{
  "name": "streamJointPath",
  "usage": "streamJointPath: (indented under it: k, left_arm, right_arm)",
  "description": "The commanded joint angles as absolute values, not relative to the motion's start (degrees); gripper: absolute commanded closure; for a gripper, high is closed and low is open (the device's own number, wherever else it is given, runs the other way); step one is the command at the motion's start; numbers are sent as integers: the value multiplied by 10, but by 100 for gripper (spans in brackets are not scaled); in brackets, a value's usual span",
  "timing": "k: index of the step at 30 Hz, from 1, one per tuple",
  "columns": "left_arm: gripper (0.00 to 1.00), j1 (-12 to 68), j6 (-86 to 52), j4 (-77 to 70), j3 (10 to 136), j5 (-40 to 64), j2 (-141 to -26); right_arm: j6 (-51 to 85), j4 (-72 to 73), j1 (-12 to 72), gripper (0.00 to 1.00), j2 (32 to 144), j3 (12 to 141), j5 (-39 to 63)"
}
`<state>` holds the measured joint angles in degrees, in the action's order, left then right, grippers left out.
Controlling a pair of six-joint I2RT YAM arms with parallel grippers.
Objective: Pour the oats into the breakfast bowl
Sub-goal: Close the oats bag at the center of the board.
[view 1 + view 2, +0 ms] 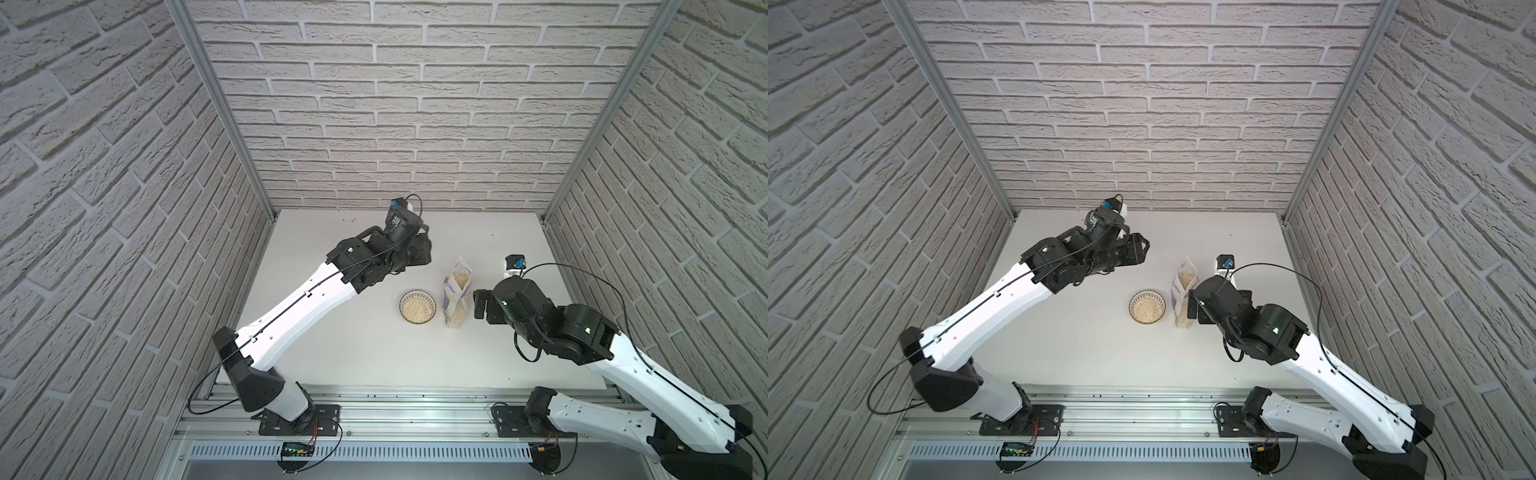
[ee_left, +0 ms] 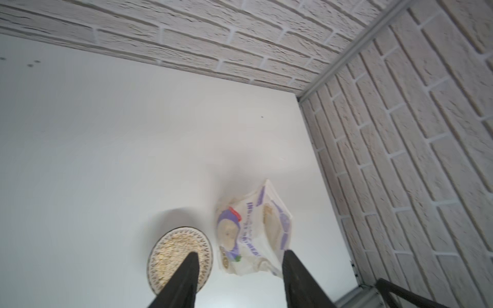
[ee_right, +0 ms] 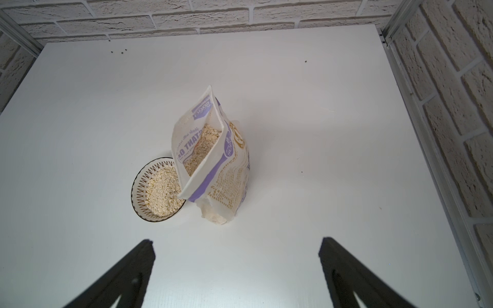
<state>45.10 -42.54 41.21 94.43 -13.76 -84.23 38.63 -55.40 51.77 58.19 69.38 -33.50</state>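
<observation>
Right gripper [image 3: 236, 264]: nearest the rig, black jaws spread wide and holding nothing, just beside the bag and clear of it
Breakfast bowl [image 1: 418, 306]: small round shallow white bowl with dark lattice inside and a dark rim – heaped with pale beige flaked oats [image 3: 164, 192], none seen spilt on the white surface [image 1: 353, 340]
Oats bag [image 1: 456, 297]: soft clear-and-white plastic bag with purple print, upright just beside the bowl, mouth open, some oats left inside
Left gripper [image 2: 237, 266]: farther back, raised, jaws parted, empty
Step in hand: by my reading the pour is done – draw both arms away
Doing it well: back off straight and slowly, since a brush against the light bag could tip it
</observation>
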Motion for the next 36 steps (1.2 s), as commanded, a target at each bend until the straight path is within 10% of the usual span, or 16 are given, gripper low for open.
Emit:
streamJointPath:
  k: [1, 19, 33, 36]
  left_arm:
    - [45, 428, -440, 376, 848, -222, -785]
    - [20, 398, -504, 279, 541, -241, -639]
    - [18, 397, -527, 227, 543, -165, -669]
    - [17, 396, -530, 225, 546, -158, -674]
  right_arm:
    - [360, -550, 511, 0, 655, 741, -335]
    - [403, -552, 451, 3, 892, 815, -335]
    - [375, -547, 432, 95, 816, 750, -262]
    - [362, -570, 432, 97, 787, 752, -254]
